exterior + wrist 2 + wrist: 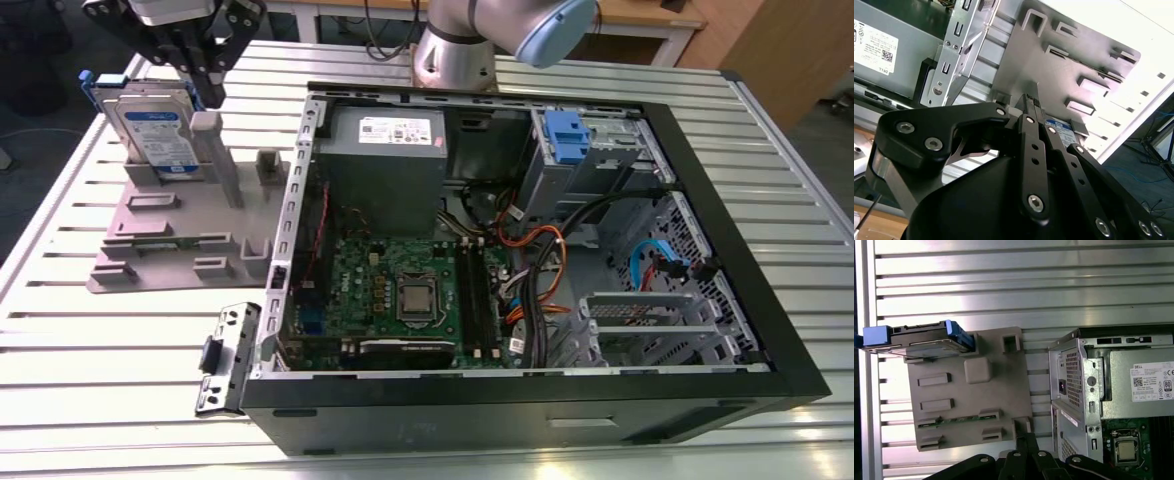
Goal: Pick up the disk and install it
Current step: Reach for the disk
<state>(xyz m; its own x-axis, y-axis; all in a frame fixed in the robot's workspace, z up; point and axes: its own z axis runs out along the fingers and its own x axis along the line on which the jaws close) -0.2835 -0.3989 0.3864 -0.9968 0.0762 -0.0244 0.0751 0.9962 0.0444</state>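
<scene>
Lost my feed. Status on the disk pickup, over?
Gripper shut, empty, above stand. Disk upright in stand, not gripped. Stand post close under gripper.

In the exterior view the gripper (210,88) hangs in the upper left of the frame, its black fingers (220,62) pointing down and closed together on nothing. The grey arm (454,45), with a blue-capped joint, stands at top centre.

Exterior view: high, angled down over the whole computer case (534,250) and stand (174,230) on the surface (120,340).
First wrist view: straight down from above the stand (974,405).
Second wrist view: close behind the gripper (1030,102).
Shared: stand, computer case edge.
</scene>
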